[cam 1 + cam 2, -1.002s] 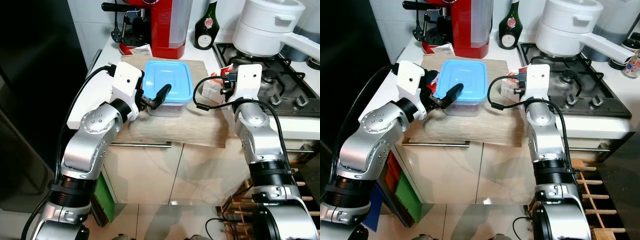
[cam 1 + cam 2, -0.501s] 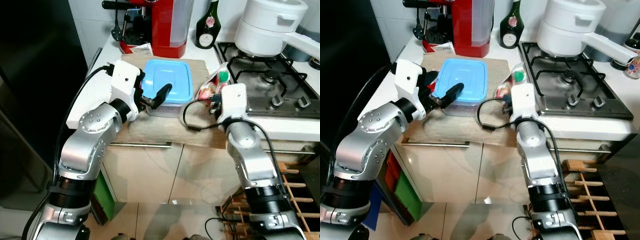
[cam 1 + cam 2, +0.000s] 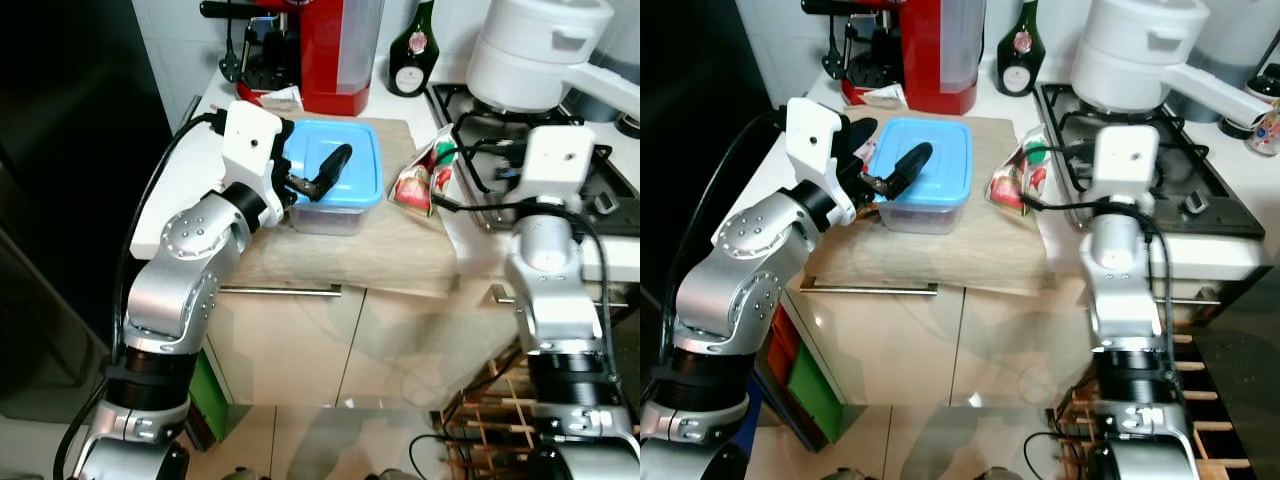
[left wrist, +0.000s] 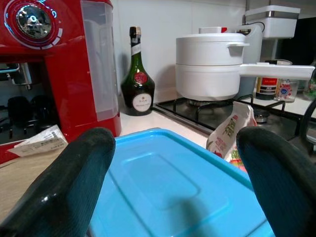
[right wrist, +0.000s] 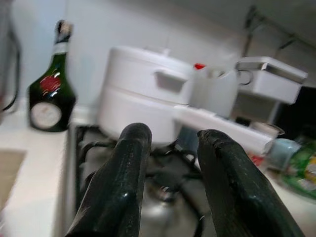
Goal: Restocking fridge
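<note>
The left arm is bent at the elbow and raised over the front edge of the white kitchen surface (image 3: pixel 196 150). The left end effector (image 4: pixel 177 177) hovers just above the rectangular clear plastic container with a light blue lid (image 3: pixel 333 172). Its two black fingers (image 4: pixel 69 192) are spread wide, one over each side of the lid, and grasp nothing.

The container stands on a pale wooden cutting board (image 3: pixel 370 250), directly below and ahead of the left end effector.

The right arm stands upright at the front edge of the gas hob (image 3: pixel 560 170). The right end effector (image 5: pixel 170 192) points along the hob toward the white stacked pot with a long handle (image 5: pixel 148 94). Its fingers are apart with a narrow gap and hold nothing.

A crumpled red, white and green snack packet (image 3: pixel 420 178) lies on the board between the container and the right arm, just beside the container.
</note>
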Robot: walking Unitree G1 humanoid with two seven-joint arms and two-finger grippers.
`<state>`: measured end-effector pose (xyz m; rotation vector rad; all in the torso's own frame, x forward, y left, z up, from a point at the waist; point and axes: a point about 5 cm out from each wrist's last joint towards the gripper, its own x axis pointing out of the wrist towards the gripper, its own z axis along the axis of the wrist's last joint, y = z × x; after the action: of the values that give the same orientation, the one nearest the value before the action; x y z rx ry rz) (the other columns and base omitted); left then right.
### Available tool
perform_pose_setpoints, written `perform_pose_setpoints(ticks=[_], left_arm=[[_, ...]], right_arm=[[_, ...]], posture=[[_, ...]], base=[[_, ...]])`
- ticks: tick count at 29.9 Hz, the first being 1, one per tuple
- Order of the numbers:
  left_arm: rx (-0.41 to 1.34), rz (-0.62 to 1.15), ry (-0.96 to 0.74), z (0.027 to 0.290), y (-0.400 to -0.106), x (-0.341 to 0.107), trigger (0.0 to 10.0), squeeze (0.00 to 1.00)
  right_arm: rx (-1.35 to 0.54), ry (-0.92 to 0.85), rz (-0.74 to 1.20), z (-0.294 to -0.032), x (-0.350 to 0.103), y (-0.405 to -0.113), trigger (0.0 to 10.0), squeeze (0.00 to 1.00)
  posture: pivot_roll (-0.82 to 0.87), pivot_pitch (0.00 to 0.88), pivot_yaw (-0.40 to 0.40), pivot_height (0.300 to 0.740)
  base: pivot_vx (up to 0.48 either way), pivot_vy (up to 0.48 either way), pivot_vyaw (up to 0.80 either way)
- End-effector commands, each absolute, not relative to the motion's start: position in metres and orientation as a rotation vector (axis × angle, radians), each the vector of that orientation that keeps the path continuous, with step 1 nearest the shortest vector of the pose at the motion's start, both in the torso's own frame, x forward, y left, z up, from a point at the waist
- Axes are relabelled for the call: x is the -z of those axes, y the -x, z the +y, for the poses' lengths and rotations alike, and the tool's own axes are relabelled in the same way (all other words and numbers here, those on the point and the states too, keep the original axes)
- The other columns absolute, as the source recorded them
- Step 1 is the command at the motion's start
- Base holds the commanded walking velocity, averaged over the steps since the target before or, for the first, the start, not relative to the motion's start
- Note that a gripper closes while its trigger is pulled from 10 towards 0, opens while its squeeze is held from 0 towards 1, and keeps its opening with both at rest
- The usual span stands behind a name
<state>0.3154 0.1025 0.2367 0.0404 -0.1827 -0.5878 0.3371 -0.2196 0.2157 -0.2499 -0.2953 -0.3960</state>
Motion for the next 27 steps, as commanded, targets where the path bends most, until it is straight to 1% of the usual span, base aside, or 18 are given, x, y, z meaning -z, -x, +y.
perform_pose_setpoints(ticks=[1, 3, 4, 6, 10, 11, 12, 14, 15, 17, 18, 21, 27], left_arm=[[0.578, -0.200, -0.051, 0.104, -0.316, -0.242, 10.0, 0.00], [0.580, -0.198, -0.051, 0.103, -0.317, -0.241, 10.0, 0.00], [0.580, -0.198, -0.051, 0.103, -0.317, -0.241, 10.0, 0.00], [0.586, -0.195, -0.050, 0.102, -0.317, -0.240, 10.0, 0.00], [0.591, -0.193, -0.059, 0.101, -0.317, -0.241, 10.0, 0.00], [0.595, -0.194, -0.061, 0.101, -0.316, -0.242, 10.0, 0.00], [0.595, -0.194, -0.061, 0.101, -0.316, -0.242, 10.0, 0.00], [0.591, -0.189, -0.075, 0.105, -0.314, -0.243, 10.0, 0.00], [0.586, -0.186, -0.079, 0.107, -0.313, -0.243, 10.0, 0.00], [0.576, -0.184, -0.083, 0.111, -0.311, -0.244, 10.0, 0.00], [0.576, -0.184, -0.083, 0.111, -0.311, -0.244, 10.0, 0.00], [0.571, -0.184, -0.088, 0.113, -0.311, -0.245, 10.0, 0.00], [0.570, -0.183, -0.092, 0.114, -0.312, -0.246, 10.0, 0.00]], right_arm=[[0.389, 0.227, -0.324, -0.218, -0.222, -0.340, 10.0, 0.00], [0.345, 0.231, -0.270, -0.216, -0.211, -0.352, 10.0, 0.00], [0.345, 0.231, -0.270, -0.216, -0.211, -0.352, 10.0, 0.00], [0.313, 0.253, -0.221, -0.214, -0.198, -0.362, 10.0, 0.00], [0.299, 0.277, -0.188, -0.211, -0.190, -0.368, 10.0, 0.00], [0.278, 0.300, -0.142, -0.209, -0.181, -0.373, 10.0, 0.00], [0.278, 0.300, -0.142, -0.209, -0.181, -0.373, 10.0, 0.00], [0.285, 0.260, -0.064, -0.214, -0.169, -0.378, 10.0, 0.00], [0.300, 0.187, -0.053, -0.218, -0.169, -0.380, 10.0, 0.00], [0.307, 0.039, -0.068, -0.224, -0.176, -0.382, 10.0, 0.00], [0.307, 0.039, -0.068, -0.224, -0.176, -0.382, 10.0, 0.00], [0.294, -0.103, -0.074, -0.231, -0.182, -0.386, 10.0, 0.00], [0.256, -0.168, -0.067, -0.230, -0.182, -0.391, 10.0, 0.00]], posture=[[-0.05, 0.000, -0.006, 0.740], [-0.05, 0.000, -0.001, 0.740], [-0.05, 0.000, -0.001, 0.740], [-0.05, 0.000, 0.003, 0.740], [-0.03, 0.000, 0.007, 0.740], [-0.02, 0.004, 0.008, 0.740], [-0.02, 0.004, 0.008, 0.740], [0.00, 0.008, 0.010, 0.740], [0.02, 0.016, 0.009, 0.740], [0.04, 0.020, 0.010, 0.740], [0.04, 0.020, 0.010, 0.740], [0.04, 0.018, 0.012, 0.740], [0.04, 0.018, 0.013, 0.740]], base=[[0.000, 0.000, 0.00], [0.000, 0.000, 0.00], [0.000, 0.000, 0.00], [0.000, 0.000, 0.00], [0.000, 0.000, 0.00], [0.000, 0.000, 0.00], [0.000, 0.000, 0.00], [0.000, 0.000, 0.00], [0.000, 0.000, 0.00], [0.000, 0.000, 0.00], [0.000, 0.000, 0.00], [0.000, 0.000, 0.00], [0.000, 0.000, 0.00]])
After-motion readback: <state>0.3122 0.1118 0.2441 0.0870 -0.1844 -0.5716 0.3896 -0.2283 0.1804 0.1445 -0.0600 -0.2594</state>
